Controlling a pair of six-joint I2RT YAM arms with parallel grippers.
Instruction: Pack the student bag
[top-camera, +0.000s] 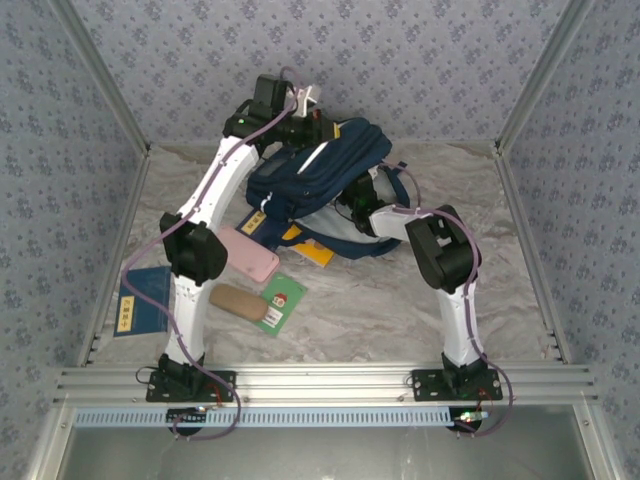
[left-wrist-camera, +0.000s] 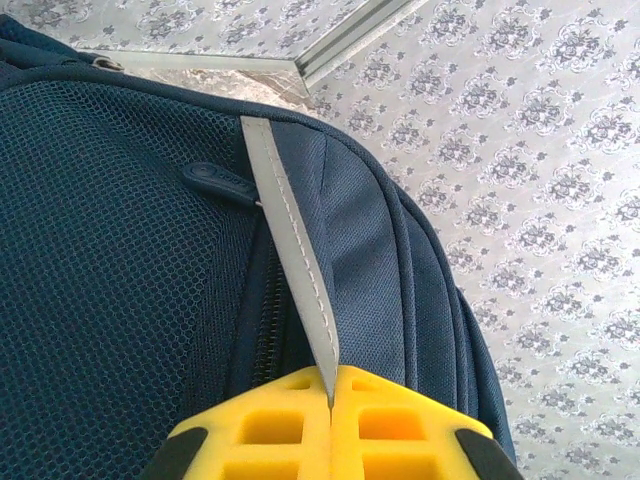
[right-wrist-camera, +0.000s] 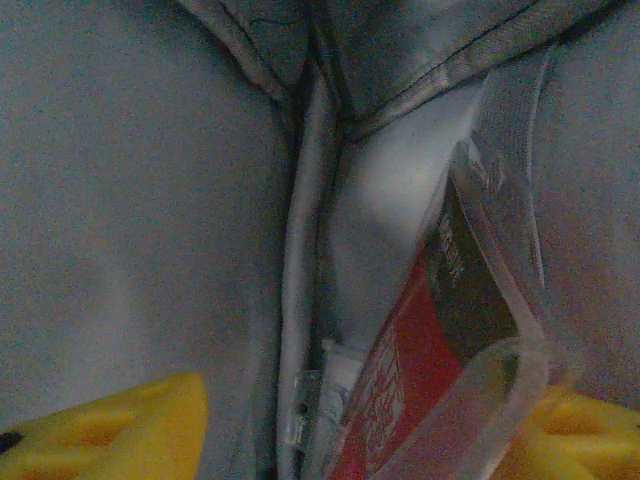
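The student bag (top-camera: 320, 165), navy blue, lies at the back middle of the table. My left gripper (top-camera: 310, 122) is over its top end. In the left wrist view that gripper (left-wrist-camera: 330, 392) is shut on the bag's white stripe trim (left-wrist-camera: 290, 230), beside a zip and a dark zip pull (left-wrist-camera: 215, 180). My right arm reaches into the bag's opening (top-camera: 352, 205). In the right wrist view the right gripper (right-wrist-camera: 370, 400) is open inside the grey lining (right-wrist-camera: 130, 200). A red and black pack in clear plastic (right-wrist-camera: 440, 330) lies between its fingers, nearer the right one.
On the table left of the bag lie a pink case (top-camera: 248, 252), a brown pouch (top-camera: 237, 301), a green card (top-camera: 282, 300) and a blue booklet (top-camera: 140, 300). A yellow item (top-camera: 312, 251) pokes out under the bag. Patterned walls close in three sides.
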